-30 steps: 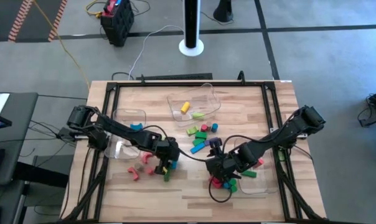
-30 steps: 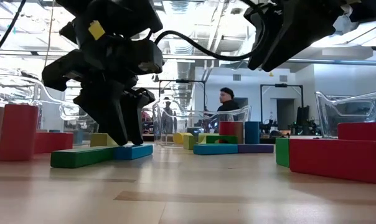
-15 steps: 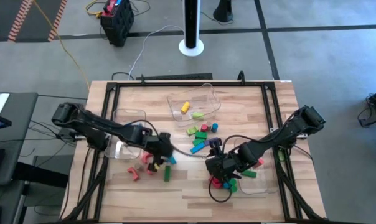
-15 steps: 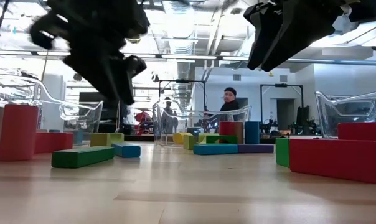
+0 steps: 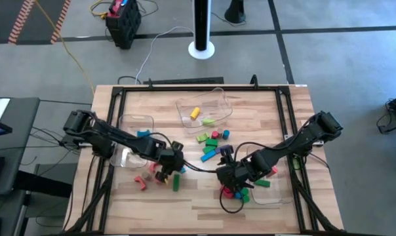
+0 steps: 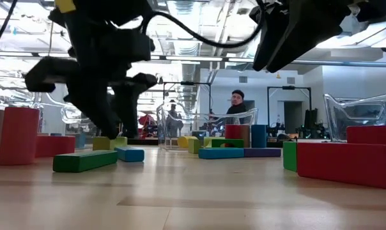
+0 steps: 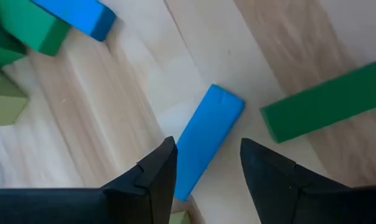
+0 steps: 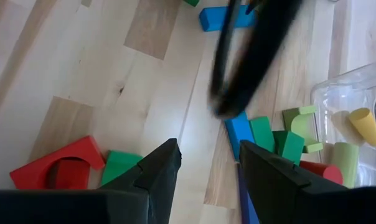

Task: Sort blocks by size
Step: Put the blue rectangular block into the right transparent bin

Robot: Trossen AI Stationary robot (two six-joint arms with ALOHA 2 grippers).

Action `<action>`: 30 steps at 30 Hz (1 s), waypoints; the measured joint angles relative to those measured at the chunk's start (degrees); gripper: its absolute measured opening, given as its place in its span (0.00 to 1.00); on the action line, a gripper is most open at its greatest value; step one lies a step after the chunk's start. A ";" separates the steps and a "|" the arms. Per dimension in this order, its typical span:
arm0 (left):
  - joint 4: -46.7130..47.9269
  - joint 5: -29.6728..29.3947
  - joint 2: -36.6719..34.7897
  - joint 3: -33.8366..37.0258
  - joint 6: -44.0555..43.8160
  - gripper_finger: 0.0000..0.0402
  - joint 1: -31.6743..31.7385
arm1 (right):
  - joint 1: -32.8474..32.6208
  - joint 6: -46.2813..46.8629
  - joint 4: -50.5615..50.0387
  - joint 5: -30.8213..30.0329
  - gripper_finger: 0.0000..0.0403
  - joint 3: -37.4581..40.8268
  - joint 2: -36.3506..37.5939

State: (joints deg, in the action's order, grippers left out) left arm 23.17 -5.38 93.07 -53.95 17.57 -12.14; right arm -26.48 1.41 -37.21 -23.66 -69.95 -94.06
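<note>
Left tool (image 7: 203,165) is hovering right over a short blue bar (image 7: 208,138) lying flat on the desk (image 5: 198,200), near the front-left. Fingers spread partway, holding nothing. The bar's long axis runs lengthwise through the gap, not across it. A long green bar (image 7: 328,107) sits just beside. Right tool (image 8: 206,168) is empty too, parted above bare desk, with a red arch (image 8: 60,163) off to one side. No readable labels anywhere.
</note>
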 joint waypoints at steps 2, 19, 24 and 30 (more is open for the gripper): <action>0.12 1.22 0.67 0.00 1.30 0.43 0.69 | -0.01 0.10 0.00 0.00 0.50 0.00 0.00; -1.26 9.06 7.09 -0.32 5.96 0.43 5.16 | 0.74 -0.37 0.03 0.00 0.50 -0.02 -0.02; -1.57 8.09 8.18 -0.57 6.14 0.43 5.27 | 0.74 -0.35 -0.02 0.00 0.50 -0.02 -0.02; 0.29 7.68 8.02 -2.00 6.26 0.33 5.82 | 1.10 -0.37 -0.04 0.01 0.50 -0.02 -0.02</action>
State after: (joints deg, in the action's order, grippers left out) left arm 23.45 2.29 101.09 -55.96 23.83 -6.32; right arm -25.38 1.04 -37.26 -23.65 -69.97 -94.08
